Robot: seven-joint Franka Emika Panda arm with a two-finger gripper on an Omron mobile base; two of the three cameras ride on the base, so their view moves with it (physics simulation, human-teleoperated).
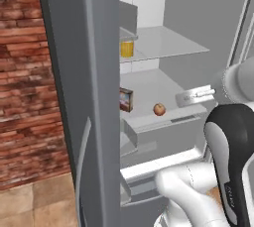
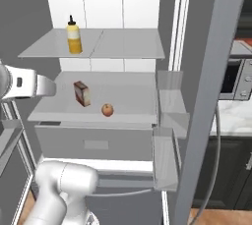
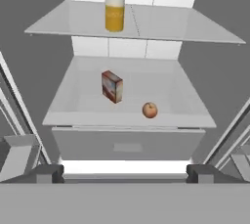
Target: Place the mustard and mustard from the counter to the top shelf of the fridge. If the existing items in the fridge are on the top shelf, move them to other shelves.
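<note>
Mustard bottle [image 3: 114, 7] with the black cap stands upright on the top shelf [image 3: 185, 25] of the fridge [image 2: 147, 3]. Below, the box [image 3: 112, 86] and apple [image 3: 150, 110] sit apart on the white shelf [image 3: 78, 100]. The claw [image 3: 125, 173] is spread wide and empty.

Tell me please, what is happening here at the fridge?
A white robot arm faces the open fridge, its gripper open and holding nothing. One yellow mustard bottle with a black cap stands upright on the top shelf, on its left panel. The small box and the apple are on the white shelf below, over the drawer, apart from each other. It looks as if one bottle is placed and the arm is free for the next.
</note>
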